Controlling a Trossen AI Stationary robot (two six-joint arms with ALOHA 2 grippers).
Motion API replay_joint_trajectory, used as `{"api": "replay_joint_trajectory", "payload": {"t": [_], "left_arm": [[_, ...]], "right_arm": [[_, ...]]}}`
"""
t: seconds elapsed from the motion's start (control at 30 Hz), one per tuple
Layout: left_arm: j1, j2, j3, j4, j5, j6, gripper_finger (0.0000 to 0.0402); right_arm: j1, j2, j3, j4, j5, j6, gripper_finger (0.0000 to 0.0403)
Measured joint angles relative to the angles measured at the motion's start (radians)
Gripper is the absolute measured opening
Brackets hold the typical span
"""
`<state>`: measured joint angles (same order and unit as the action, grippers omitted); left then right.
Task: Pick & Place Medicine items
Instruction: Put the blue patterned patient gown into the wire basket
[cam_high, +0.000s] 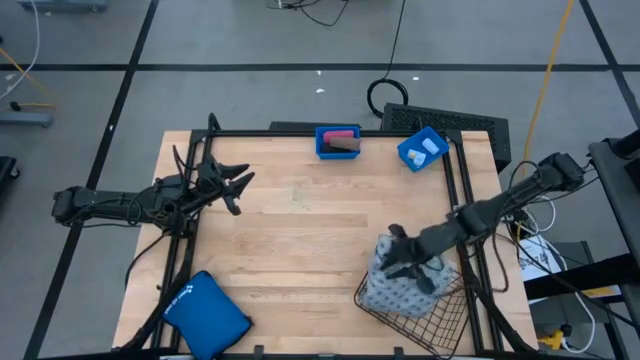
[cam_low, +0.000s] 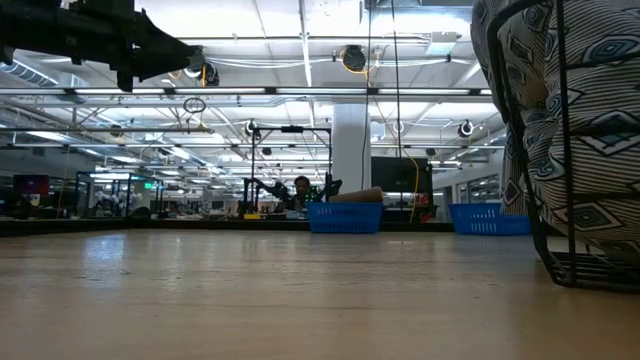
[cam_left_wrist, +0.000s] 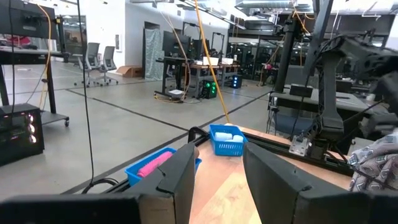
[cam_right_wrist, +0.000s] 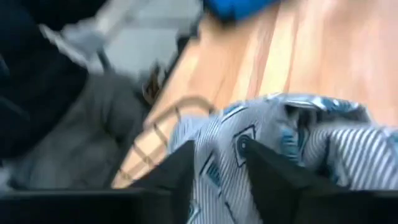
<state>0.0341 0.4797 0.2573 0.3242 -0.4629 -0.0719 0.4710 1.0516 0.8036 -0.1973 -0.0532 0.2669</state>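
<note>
The grey-blue patterned soft pack (cam_high: 398, 288) (cam_low: 570, 120) lies in a wire basket (cam_high: 440, 322) at the near right. My right gripper (cam_high: 400, 250) (cam_right_wrist: 214, 165) hangs over the pack's far end, fingers apart, with the patterned cloth (cam_right_wrist: 292, 143) showing between and beyond them. A blue bin (cam_high: 338, 142) at the far edge holds a pink and a brown container. A second blue bin (cam_high: 422, 150) (cam_left_wrist: 227, 138) holds white vials. My left gripper (cam_high: 235, 185) (cam_left_wrist: 217, 180) waits open and level above the table's left side, nothing between its fingers. My right gripper comes at the soft pack's far upper end (cam_right_wrist: 249, 140) slanting down from the table's right. The wrist view is blurred, and I cannot tell whether the fingers touch the cloth. The pack rests in the basket.
A large plain blue pouch (cam_high: 205, 315) lies at the near left corner. A black frame rail (cam_high: 330, 132) runs round the table's edges. The bare wooden top (cam_high: 300, 230) spreads between the arms. A black textured panel sits behind the far edge.
</note>
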Motion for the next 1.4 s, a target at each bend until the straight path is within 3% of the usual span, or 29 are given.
{"api": "replay_joint_trajectory", "payload": {"t": [0.17, 0.43, 0.7, 1.23, 1.4], "left_arm": [[0.0, 0.0, 0.0, -0.001, 0.0, -0.001, 0.0145], [0.0, 0.0, 0.0, -0.007, 0.0, -0.002, 0.0145], [0.0, 0.0, 0.0, -0.009, 0.0, -0.005, 0.0145], [0.0, 0.0, 0.0, -0.015, 0.0, -0.008, 0.0145], [0.0, 0.0, 0.0, -0.011, 0.0, -0.056, 0.0145]], "right_arm": [[0.033, 0.126, 0.066, -0.14, -0.067, 0.005, 0.0016], [0.048, 0.253, 0.068, -0.303, -0.07, 0.16, 0.0005], [0.033, 0.311, 0.071, -0.309, -0.067, 0.215, 0.0004], [0.035, -0.008, 0.096, -0.249, -0.041, 0.326, 0.0006], [0.034, -0.127, 0.097, -0.248, -0.152, 0.311, 0.0004]]}}
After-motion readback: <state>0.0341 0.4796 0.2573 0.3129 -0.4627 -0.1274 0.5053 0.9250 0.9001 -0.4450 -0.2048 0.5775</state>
